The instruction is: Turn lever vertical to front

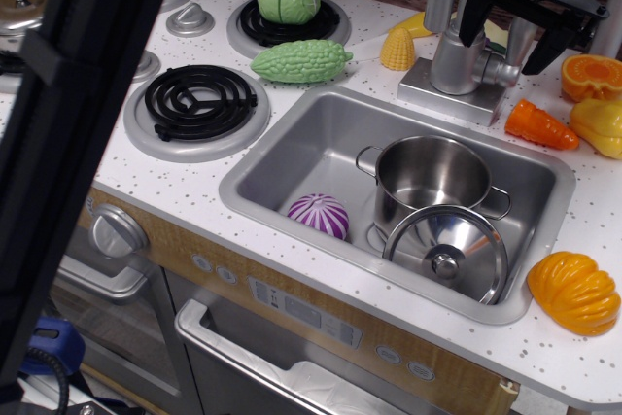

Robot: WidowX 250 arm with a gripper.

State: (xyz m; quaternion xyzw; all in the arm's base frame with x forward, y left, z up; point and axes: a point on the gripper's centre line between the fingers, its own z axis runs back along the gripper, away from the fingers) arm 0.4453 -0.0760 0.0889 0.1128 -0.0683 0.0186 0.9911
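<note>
Hovering over the faucet [457,55] at the sink's [292,157] back rim, the gripper [512,17] stands with its black fingers spread — open, holding nothing. The lever [500,96] stands upright on the faucet body's right side, pointing up, between the fingers' tips as far as can be seen. Contact cannot be confirmed — the turn appears still to be completed.
</note>
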